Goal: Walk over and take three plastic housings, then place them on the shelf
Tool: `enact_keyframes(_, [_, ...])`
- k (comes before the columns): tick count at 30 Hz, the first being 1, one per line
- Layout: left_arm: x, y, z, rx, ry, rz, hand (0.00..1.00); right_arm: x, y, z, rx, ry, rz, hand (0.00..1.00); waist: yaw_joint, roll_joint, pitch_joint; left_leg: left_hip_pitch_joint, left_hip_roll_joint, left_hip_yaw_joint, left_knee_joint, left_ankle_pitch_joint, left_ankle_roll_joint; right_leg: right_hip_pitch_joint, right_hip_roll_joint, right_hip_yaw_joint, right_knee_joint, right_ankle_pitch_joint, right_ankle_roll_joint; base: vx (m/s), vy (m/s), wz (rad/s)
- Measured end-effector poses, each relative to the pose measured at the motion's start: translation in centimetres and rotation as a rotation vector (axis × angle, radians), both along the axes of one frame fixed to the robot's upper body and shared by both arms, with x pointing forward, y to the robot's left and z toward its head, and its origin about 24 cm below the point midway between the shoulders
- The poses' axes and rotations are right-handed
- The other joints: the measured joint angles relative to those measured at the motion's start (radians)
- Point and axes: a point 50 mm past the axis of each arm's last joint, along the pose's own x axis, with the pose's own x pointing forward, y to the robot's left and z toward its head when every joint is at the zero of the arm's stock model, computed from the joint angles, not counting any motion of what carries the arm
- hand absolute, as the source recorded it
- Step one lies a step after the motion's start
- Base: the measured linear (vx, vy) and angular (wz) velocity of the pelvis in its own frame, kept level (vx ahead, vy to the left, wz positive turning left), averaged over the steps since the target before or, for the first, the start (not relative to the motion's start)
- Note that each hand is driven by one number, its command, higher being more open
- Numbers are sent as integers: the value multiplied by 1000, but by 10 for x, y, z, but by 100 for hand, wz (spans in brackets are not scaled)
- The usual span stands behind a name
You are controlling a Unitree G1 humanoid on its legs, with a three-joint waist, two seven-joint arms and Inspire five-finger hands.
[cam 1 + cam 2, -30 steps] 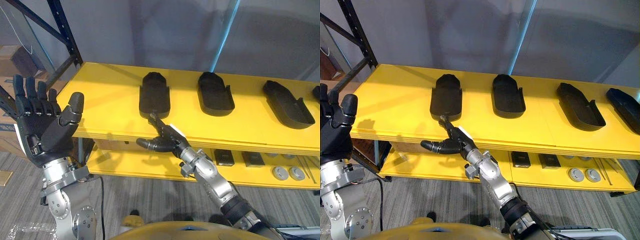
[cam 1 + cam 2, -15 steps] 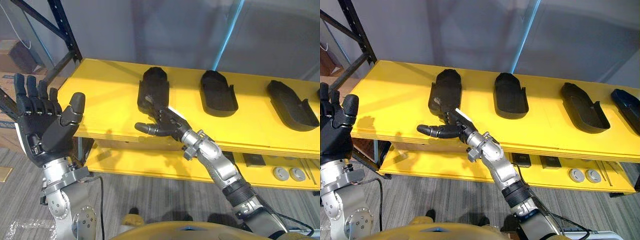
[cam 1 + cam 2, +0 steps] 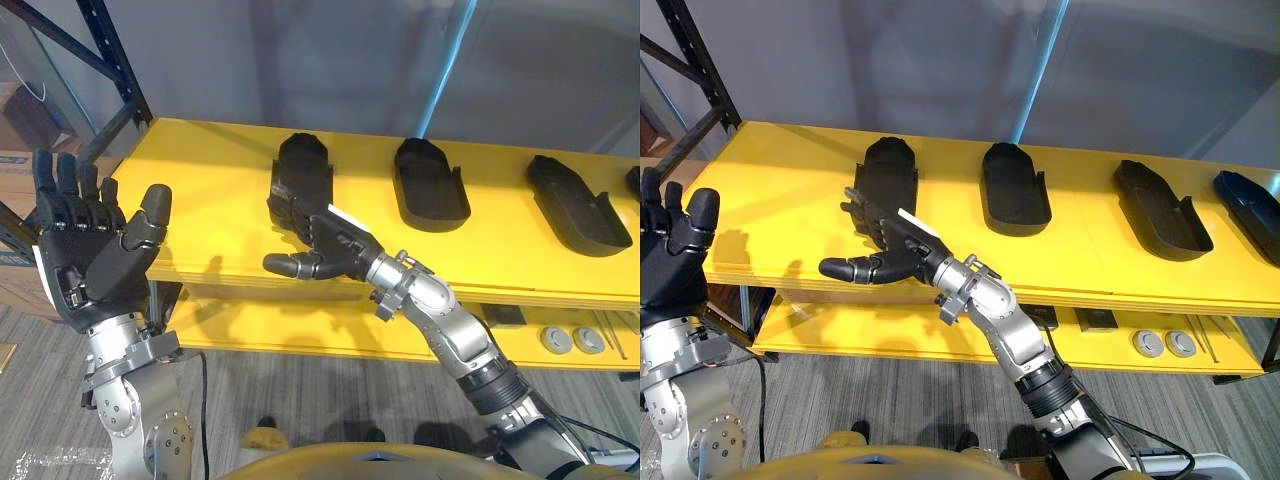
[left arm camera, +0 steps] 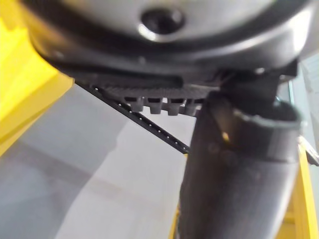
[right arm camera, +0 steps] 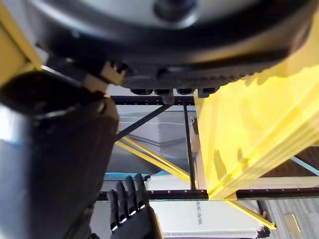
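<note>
At the shelf's (image 3: 215, 205) front edge the right hand (image 3: 330, 245) is spread, fingers straight over the near end of the leftmost housing (image 3: 303, 170), thumb apart; contact is unclear. Other housings (image 3: 430, 185) lie along the shelf to its right. Left hand (image 3: 90, 250) is raised beside the shelf's left end, fingers straight

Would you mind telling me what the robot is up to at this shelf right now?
The robot faces a yellow shelf. Its right hand is stretched out to the leftmost black plastic housing on the top board, with fingers straight over the near end and thumb spread, not closed around it. The left hand is held up open to the left of the shelf, holding nothing. The second housing and third housing lie untouched further right.
</note>
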Motion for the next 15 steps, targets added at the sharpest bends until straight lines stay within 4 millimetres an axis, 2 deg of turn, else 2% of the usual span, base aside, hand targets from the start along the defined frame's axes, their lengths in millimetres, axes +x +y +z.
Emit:
enact_keyframes(4, [0, 0, -1, -12, 6, 11, 100, -2, -3, -6, 29, -2, -113, 100, 0, 1, 1, 1, -1, 3, 0, -2, 1, 0, 0, 3, 0, 0, 0, 2, 3, -1])
enact_keyframes(10, [1, -3, -2, -29, 10, 3, 100, 7, -7, -13, 87, 20, -258, 100, 0, 5, 3, 1, -1, 2, 0, -2, 1, 0, -1, 2, 0, 0, 0, 0, 0, 0])
enact_keyframes(15, [2, -5, -2, -33, 11, -6, 100, 11, -8, -31, 2, 46, -305, 100, 2, 6, 4, -2, -2, -8, -1, -1, 2, 2, -2, -7, 0, -1, 0, -3, 5, 4])
